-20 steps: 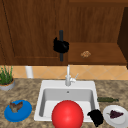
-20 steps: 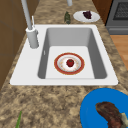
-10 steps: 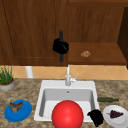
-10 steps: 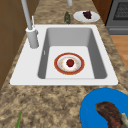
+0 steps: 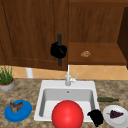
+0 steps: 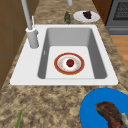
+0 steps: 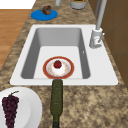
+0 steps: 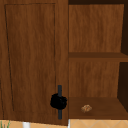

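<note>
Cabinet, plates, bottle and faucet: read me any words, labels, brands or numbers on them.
None: no writing can be read anywhere. The cabinet door, blue plate, white plate, bottle and faucet all look plain. The left hand is curled round the door handle, which bears no mark.

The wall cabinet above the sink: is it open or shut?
Half open. The right side of the wall cabinet shows bare shelves with a small brown thing; the left door is slightly ajar, its handle gripped by a robot hand.

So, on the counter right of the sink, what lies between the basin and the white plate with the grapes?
A dark green bottle lies there on its side, between the sink and the plate of grapes, in the right side view. The right hand hovers nearby in the front view.
</note>
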Robot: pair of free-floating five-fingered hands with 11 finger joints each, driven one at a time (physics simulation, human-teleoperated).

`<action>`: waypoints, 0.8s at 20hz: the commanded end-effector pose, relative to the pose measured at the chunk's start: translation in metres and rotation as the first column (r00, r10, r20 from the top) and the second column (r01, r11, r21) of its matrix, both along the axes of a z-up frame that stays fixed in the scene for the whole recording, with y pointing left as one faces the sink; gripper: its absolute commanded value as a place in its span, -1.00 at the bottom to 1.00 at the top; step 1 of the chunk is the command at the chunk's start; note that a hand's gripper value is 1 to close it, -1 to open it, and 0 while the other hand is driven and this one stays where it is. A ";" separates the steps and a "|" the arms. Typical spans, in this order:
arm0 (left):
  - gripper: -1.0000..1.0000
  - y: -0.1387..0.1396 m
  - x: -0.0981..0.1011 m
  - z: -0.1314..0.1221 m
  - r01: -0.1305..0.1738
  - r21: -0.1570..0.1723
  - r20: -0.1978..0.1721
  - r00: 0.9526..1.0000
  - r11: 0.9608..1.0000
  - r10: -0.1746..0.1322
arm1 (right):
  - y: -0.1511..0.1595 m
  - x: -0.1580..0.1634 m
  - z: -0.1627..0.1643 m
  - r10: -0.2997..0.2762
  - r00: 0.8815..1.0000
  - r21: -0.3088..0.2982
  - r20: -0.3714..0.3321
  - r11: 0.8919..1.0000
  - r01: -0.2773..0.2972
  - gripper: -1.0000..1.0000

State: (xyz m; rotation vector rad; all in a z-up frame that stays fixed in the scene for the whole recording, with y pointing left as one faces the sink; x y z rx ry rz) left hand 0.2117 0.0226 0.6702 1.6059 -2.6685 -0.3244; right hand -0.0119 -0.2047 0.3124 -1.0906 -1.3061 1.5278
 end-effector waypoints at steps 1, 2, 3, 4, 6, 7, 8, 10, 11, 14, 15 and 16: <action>1.00 0.029 -0.025 -0.020 0.000 -0.038 0.000 1.000 0.999 0.000 | 0.000 0.000 0.000 0.000 1.000 0.000 0.000 1.000 0.000 0.00; 1.00 0.031 -0.031 -0.020 0.002 -0.039 0.000 1.000 0.999 -0.002 | 0.000 0.000 0.000 0.000 1.000 0.000 0.000 1.000 0.000 0.00; 1.00 0.033 -0.037 -0.021 0.005 -0.039 0.001 1.000 0.999 -0.005 | 0.000 0.000 0.000 0.000 1.000 0.000 0.000 1.000 0.000 0.00; 1.00 0.035 -0.044 -0.021 0.010 -0.038 0.001 1.000 0.999 -0.009 | 0.000 0.000 0.000 0.000 1.000 0.000 0.000 1.000 0.000 0.00; 1.00 0.040 -0.056 -0.020 0.021 -0.040 0.006 1.000 0.999 -0.021 | 0.000 0.000 0.000 0.000 1.000 0.000 0.000 1.000 0.000 0.00; 1.00 0.043 -0.062 -0.021 0.029 -0.040 0.009 1.000 0.999 -0.028 | 0.000 0.000 0.000 0.000 1.000 0.000 0.000 1.000 0.000 0.00; 1.00 0.046 -0.068 -0.020 0.037 -0.039 0.012 0.999 0.999 -0.036 | 0.000 0.000 0.000 0.000 1.000 0.000 0.000 1.000 0.000 0.00; 1.00 0.052 -0.079 -0.021 0.054 -0.037 0.016 0.998 0.998 -0.053 | 0.000 0.000 0.000 0.000 1.000 0.000 0.000 1.000 0.000 0.00; 1.00 0.055 -0.085 -0.021 0.063 -0.036 0.017 0.998 0.997 -0.063 | 0.000 0.000 0.000 0.000 1.000 0.000 0.000 1.000 0.000 0.00; 1.00 0.065 -0.104 -0.021 0.091 -0.039 0.021 0.996 0.995 -0.090 | 0.000 0.000 0.000 0.000 1.000 0.000 0.000 1.000 0.000 0.00; 1.00 0.069 -0.110 -0.021 0.100 -0.042 0.023 0.995 0.994 -0.099 | 0.000 0.000 0.000 0.000 1.000 0.000 0.000 1.000 0.000 0.00; 1.00 0.073 -0.116 -0.022 0.109 -0.044 0.025 0.994 0.993 -0.108 | 0.000 0.000 0.000 0.000 1.000 0.000 0.000 1.000 0.000 0.00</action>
